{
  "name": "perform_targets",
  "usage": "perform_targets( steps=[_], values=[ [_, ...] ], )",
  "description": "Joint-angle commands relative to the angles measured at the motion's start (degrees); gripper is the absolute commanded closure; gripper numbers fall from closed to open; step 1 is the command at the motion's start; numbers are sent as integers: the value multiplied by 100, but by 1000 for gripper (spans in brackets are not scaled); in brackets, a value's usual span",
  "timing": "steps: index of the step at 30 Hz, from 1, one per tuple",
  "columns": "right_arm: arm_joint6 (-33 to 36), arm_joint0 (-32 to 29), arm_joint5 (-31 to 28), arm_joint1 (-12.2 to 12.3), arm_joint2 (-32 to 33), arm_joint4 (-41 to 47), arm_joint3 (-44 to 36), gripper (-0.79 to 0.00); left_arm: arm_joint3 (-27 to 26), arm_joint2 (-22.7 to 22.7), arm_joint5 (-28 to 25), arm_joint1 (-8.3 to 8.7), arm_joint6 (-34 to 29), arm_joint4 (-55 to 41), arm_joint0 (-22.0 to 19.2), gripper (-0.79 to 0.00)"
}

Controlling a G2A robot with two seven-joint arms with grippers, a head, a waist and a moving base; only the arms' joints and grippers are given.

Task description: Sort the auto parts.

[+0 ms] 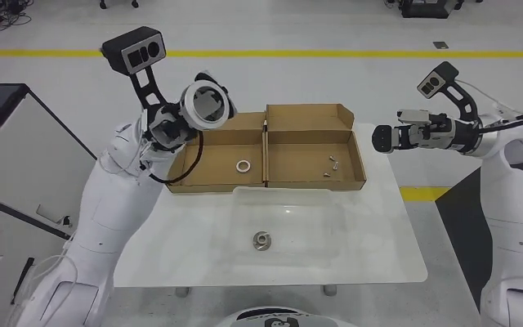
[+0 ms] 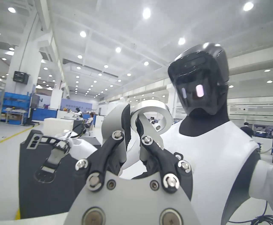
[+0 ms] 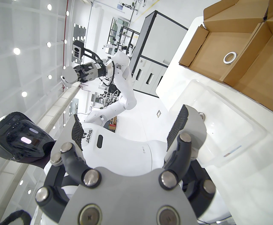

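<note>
Top view puts my left gripper (image 1: 189, 115) at ten o'clock over the table (image 1: 384, 237), jaws clamped on the large metal ring (image 1: 204, 105). My right gripper (image 1: 377, 137) hangs at two o'clock, jaws spread wide.

A white table (image 1: 392, 245) stands on a pale grey workshop floor (image 1: 343, 24). Beyond the table, a yellow line (image 1: 327, 53) crosses the floor. A grey, dark-framed cabinet (image 1: 37, 139) stands beside the table's left end. Round ceiling lights (image 2: 146, 12) shine overhead, and blue shelving (image 2: 12, 102) lines the hall's far side.
</note>
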Motion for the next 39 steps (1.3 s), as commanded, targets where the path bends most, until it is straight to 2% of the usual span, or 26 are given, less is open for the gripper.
perform_targets(
  steps=[1, 5, 10, 14, 20, 37, 39],
  values=[
    [0, 0, 0, 0, 0, 0, 0, -785, -44, -26, 69, -10, 126, 376, 25, 0],
    [0, 0, 0, 0, 0, 0, 0, -785, -158, 64, 84, -46, 318, 400, 81, 0],
    [0, 0, 0, 0, 0, 0, 0, -785, -239, 253, -129, -100, 333, -525, 98, 0],
    [0, 0, 0, 0, 0, 0, 0, -785, -178, 337, -224, -127, 48, -1248, 56, 0],
    [0, 0, 0, 0, 0, 0, 0, -785, -95, 345, -254, -169, -279, -1783, 10, 0],
    [0, 0, 0, 0, 0, 0, 0, -785, -30, 308, -234, -171, -400, -1733, -24, 0],
    [0, 0, 0, 0, 0, 0, 0, -785, -68, 197, -45, -162, -262, -1498, 51, 0]
  ],
)
